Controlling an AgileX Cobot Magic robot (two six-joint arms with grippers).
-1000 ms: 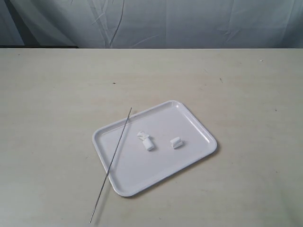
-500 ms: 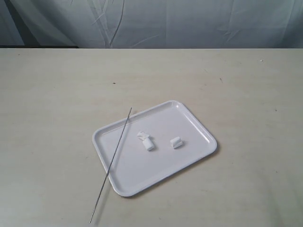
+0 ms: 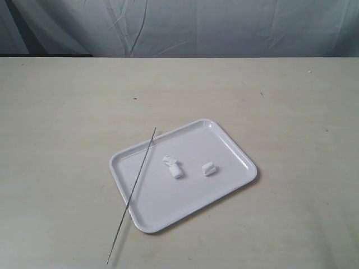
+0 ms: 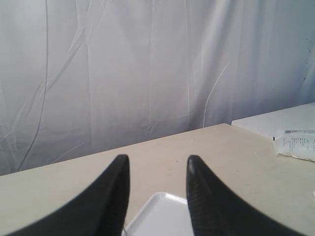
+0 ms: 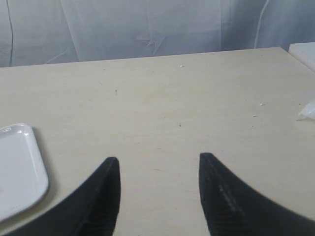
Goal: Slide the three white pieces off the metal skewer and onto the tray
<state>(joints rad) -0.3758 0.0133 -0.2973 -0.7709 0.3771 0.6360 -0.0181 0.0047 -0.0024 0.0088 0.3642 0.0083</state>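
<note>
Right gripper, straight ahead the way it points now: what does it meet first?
Most likely just the table top; nothing stands between or ahead of the open right gripper. The tray lies off to the side, out of that line. Depth is hard to judge.

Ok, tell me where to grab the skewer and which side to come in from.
Take the skewer on its near stretch, the part sticking out past the tray rim over the table. It leans on the rim there, so it probably sits slightly raised. Come straight down with the open left gripper, jaws across the thin rod.
</note>
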